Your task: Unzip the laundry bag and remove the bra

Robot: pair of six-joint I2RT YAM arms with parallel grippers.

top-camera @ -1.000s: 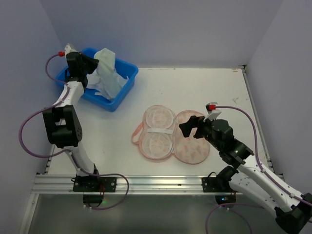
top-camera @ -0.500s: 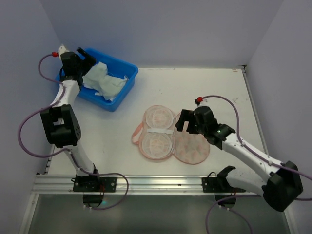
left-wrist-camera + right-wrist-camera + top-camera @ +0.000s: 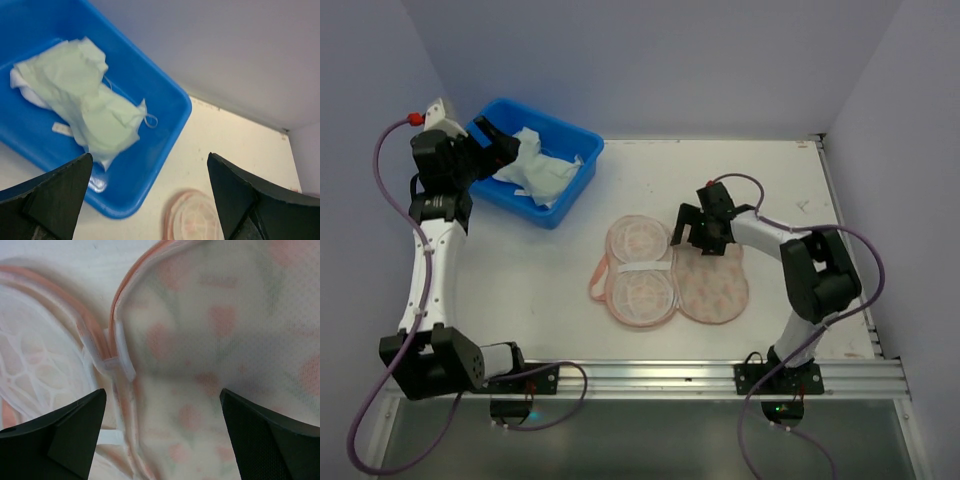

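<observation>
Mint-white bra (image 3: 542,172) lies crumpled in the blue tub (image 3: 588,152) at upper left, with the left gripper (image 3: 500,148) spread empty beside it. At centre, the floral laundry bag (image 3: 672,275) lies unzipped, both halves flat on the table (image 3: 520,270). The right gripper (image 3: 692,232) is spread over its upper edge.

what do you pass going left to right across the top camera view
left hand → bra, lying in the blue tub → laundry bag, lying open → right arm. The right hand hangs over the bag, so it is left out.
</observation>
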